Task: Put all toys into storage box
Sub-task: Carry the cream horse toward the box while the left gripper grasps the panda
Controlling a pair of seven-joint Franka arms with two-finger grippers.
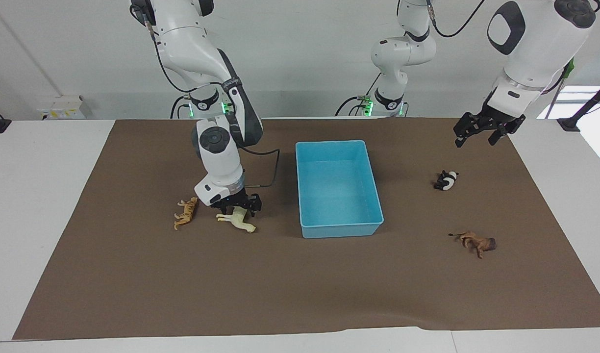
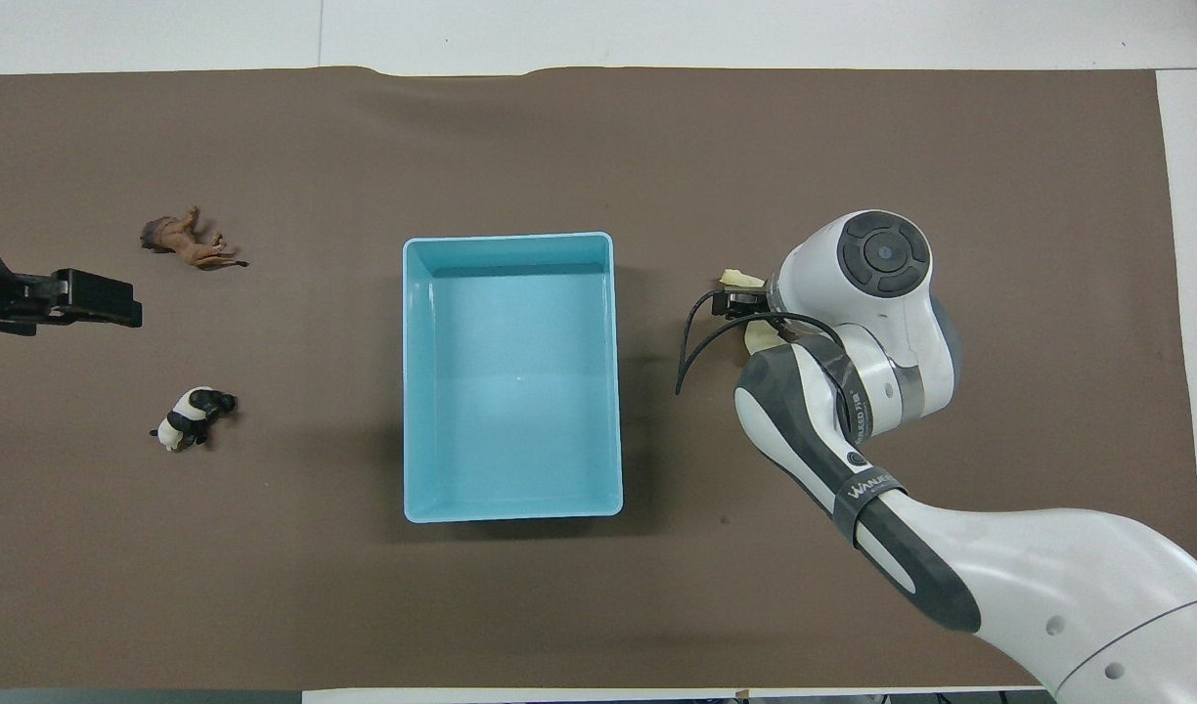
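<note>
The cream-white horse (image 1: 237, 219) lies on the brown mat toward the right arm's end, beside the light blue storage box (image 1: 340, 229). My right gripper (image 1: 237, 207) is low over the horse, open, with fingers on either side of its body. The orange tiger (image 1: 186, 214) lies just beside the horse; the right arm hides it in the overhead view. The panda (image 1: 446, 180) and the lion (image 1: 477, 242) lie toward the left arm's end. My left gripper (image 1: 481, 133) hangs open and empty in the air over the mat there. The box (image 2: 510, 510) holds nothing.
A brown mat (image 1: 280, 289) covers the table. The left arm's white base (image 1: 400, 54) stands at the robots' edge of the table, near the box. A black cable (image 1: 273, 169) loops from the right wrist above the mat.
</note>
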